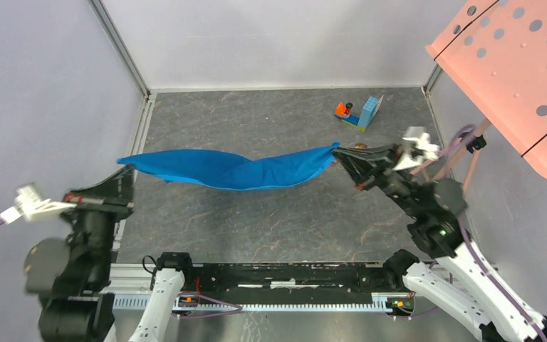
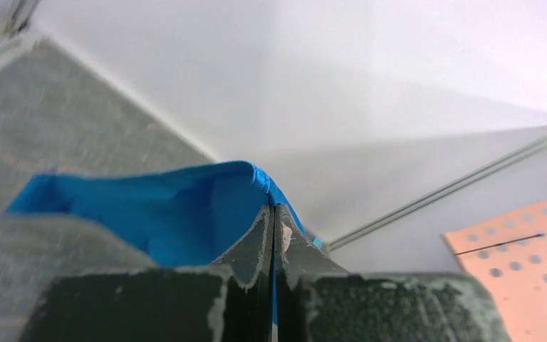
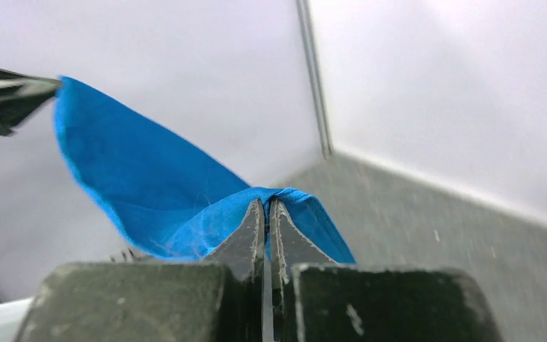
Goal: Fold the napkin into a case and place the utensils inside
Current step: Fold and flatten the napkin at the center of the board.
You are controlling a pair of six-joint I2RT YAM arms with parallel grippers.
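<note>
**Grey marbled table, blue napkin strung in the air between both grippers**

Grey stone-pattern table (image 1: 271, 228) sat inside pale walls, with metal rails along the edges. The napkin (image 1: 228, 169) was off the surface, stretched left to right across the middle of the table and sagging a bit in the centre. It was unfolded into a long, loose band, not shaped as a case.

The left gripper (image 1: 124, 171) was at the table's left edge, fingers fully closed and pinching the napkin's left corner. In the left wrist view its jaws met with only a thin line of blue cloth between them (image 2: 272, 210), and the hemmed edge of the napkin (image 2: 164, 206) curled over the fingertips.

The right gripper (image 1: 338, 153) was right of centre, also clamped tight on the opposite end of the cloth. The right wrist view showed its jaws pressed together (image 3: 266, 206) with the napkin (image 3: 135, 178) bunched at the tips and fanning up and left toward the other gripper (image 3: 7, 96).

A small toy block piece (image 1: 360, 114), orange and light blue, stood on the table near the back wall, well apart from the cloth. A pink perforated panel (image 1: 520, 71) hung over the right rear corner, beside the right arm. Utensils could not be made out clearly in any view.
</note>
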